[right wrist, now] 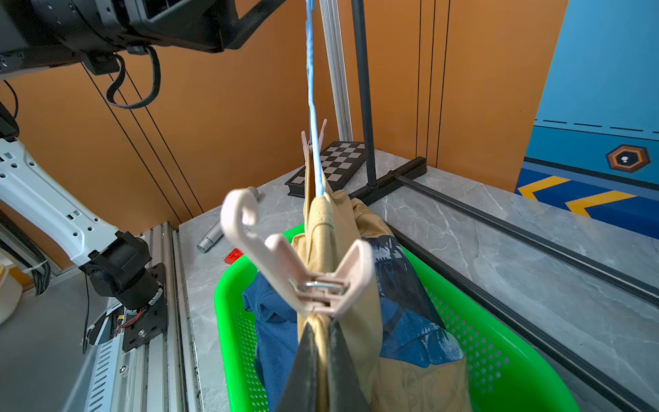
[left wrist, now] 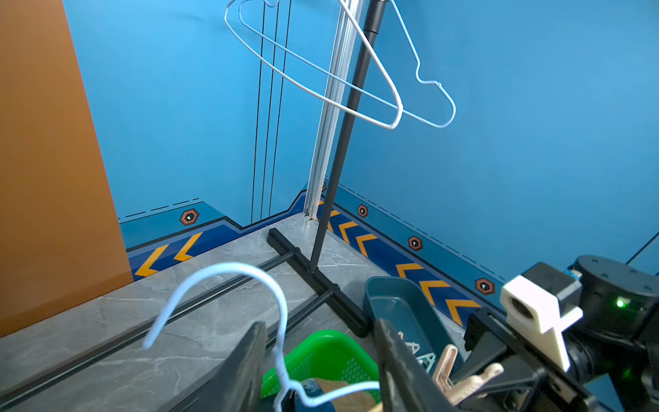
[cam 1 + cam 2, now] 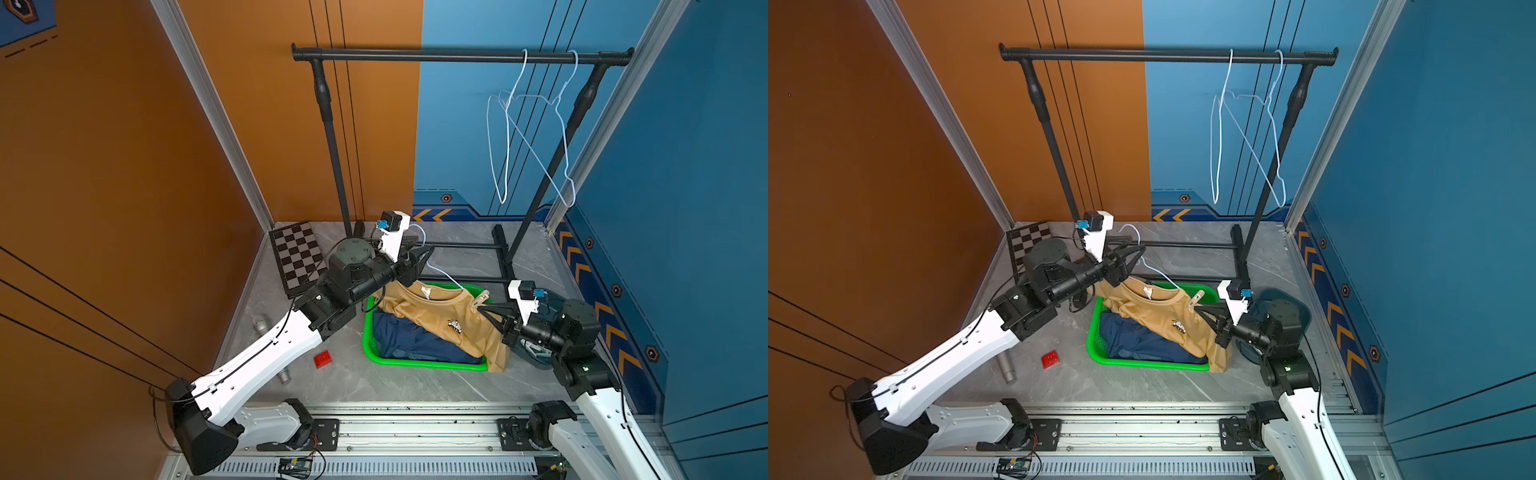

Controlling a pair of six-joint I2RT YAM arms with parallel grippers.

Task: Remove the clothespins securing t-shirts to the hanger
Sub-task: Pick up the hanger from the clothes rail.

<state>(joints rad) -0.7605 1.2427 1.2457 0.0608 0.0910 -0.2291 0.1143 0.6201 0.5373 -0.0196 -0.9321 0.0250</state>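
Black-and-white chequered board (image 3: 297,257) in the table's (image 3: 395,386) back-left corner. Left gripper (image 3: 427,251), jaws apart, straddles the pale blue wire hanger (image 2: 231,265). Right gripper (image 1: 321,330) pinches the tan-yellow t-shirt (image 3: 440,311) under its pink plastic clothespin (image 1: 313,281), over the green plastic basket (image 3: 415,364).

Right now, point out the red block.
In both top views, the red block lies on the grey floor between the left arm and the green basket.

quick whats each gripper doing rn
left gripper: open, jaws either side of the blue hanger wire, not clamped
right gripper: shut on the yellow t-shirt, right beside the pink clothespin
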